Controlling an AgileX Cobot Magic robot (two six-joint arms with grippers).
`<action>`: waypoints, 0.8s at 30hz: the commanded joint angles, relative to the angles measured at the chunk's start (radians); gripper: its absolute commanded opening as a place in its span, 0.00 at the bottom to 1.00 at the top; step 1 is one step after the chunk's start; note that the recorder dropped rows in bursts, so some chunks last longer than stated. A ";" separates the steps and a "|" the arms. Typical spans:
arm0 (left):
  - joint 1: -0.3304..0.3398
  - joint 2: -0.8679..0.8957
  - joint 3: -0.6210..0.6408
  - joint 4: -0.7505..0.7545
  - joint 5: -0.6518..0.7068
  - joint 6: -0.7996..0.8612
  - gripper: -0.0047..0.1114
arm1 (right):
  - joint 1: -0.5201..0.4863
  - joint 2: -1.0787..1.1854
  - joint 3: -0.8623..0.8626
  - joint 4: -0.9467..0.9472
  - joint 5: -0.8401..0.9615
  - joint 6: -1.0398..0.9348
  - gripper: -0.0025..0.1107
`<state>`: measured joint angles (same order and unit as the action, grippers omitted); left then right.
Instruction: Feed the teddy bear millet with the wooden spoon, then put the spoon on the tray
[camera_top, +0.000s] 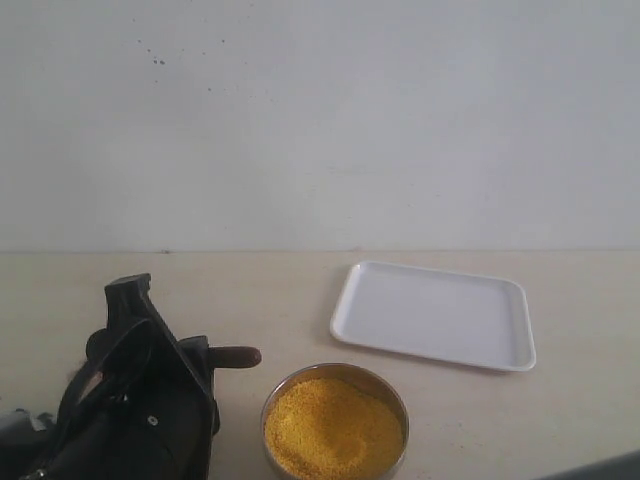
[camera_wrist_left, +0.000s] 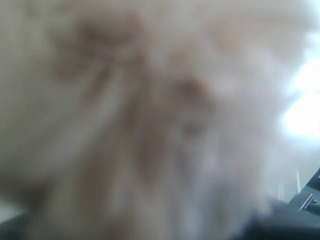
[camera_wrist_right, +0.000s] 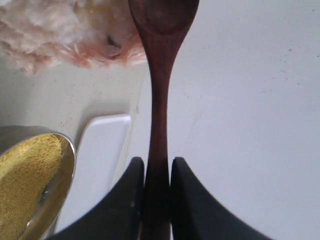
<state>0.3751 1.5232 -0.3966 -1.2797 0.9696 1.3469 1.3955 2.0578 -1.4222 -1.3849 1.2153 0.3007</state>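
Right claw (camera_wrist_right: 157, 165) grips spoon (camera_wrist_right: 159, 100) by handle, so tip sits near bear (camera_wrist_right: 65, 35) for feeding. Left claw (camera_top: 130, 300): cannot tell, fur blocks view.

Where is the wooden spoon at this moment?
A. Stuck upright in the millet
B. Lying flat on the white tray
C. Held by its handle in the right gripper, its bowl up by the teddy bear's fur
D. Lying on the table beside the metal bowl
C: the right wrist view shows the right gripper closed on the handle of the wooden spoon, whose bowl is by the teddy bear; the tray is bare.
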 joint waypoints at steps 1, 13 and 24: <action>0.002 0.001 0.002 -0.013 0.020 0.007 0.07 | 0.000 -0.026 0.006 -0.015 0.006 0.012 0.05; 0.002 0.001 0.002 -0.013 0.020 0.007 0.07 | -0.105 -0.293 0.049 0.404 0.006 0.130 0.05; 0.002 0.001 0.002 -0.013 0.020 0.007 0.07 | -0.262 -0.415 0.130 0.636 0.006 -0.174 0.05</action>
<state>0.3751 1.5232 -0.3966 -1.2797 0.9696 1.3469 1.1601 1.6506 -1.2983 -0.7491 1.2194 0.1945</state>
